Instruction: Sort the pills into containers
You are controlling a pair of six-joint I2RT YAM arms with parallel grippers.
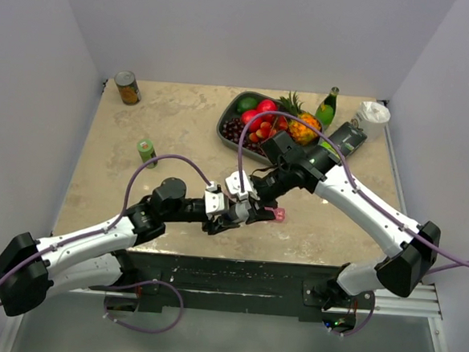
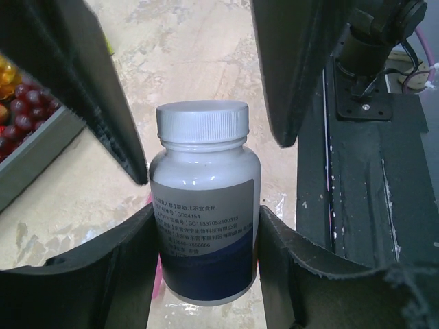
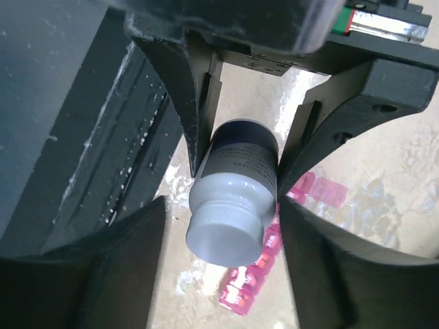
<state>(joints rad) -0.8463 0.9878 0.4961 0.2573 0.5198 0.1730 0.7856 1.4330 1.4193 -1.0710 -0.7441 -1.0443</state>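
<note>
One bottle in left gripper, right gripper flanking cap, table edge close

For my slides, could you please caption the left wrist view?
Left gripper holds the white-capped pill bottle; the open right gripper flanks its cap.

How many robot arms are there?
2. The left arm reaches in from the near left and the right arm from the near right. They meet at the bottle mid-table. None seems hidden.
</note>
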